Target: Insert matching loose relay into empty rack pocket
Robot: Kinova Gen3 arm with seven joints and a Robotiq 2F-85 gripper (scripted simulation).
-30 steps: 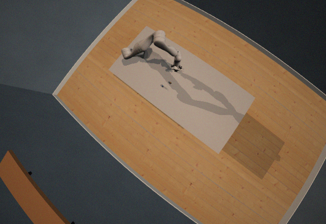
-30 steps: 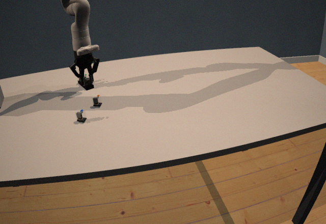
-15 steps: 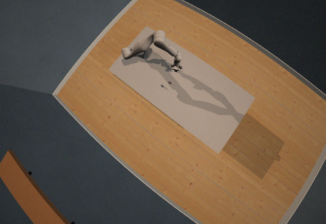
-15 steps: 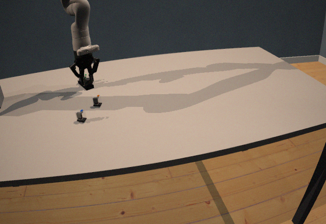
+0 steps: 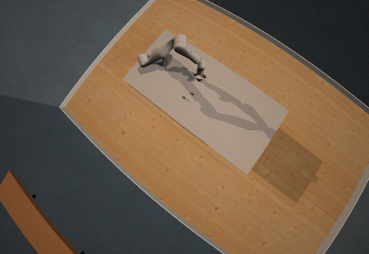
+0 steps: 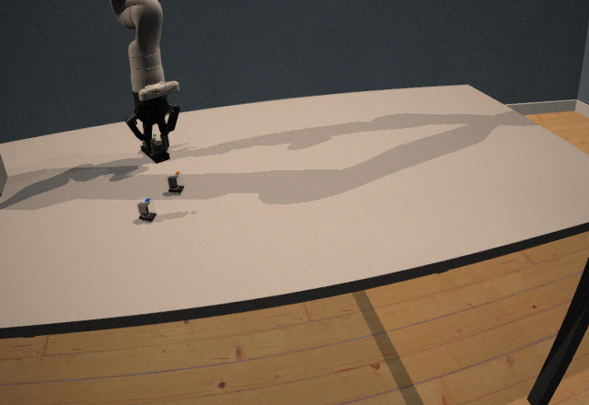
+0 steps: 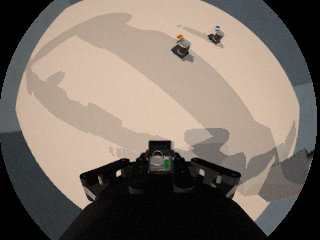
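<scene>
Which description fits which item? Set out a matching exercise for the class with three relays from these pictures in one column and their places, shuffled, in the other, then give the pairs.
Column A
1. Green-button relay
2. Orange-button relay
3. Blue-button relay

Column B
a. Loose on the table, nearest the table's front edge in the exterior view
b. Gripped between the fingers of the tool
c. Loose on the table, between the other two in the exterior view

Pairs: 1-b, 2-c, 3-a
</scene>
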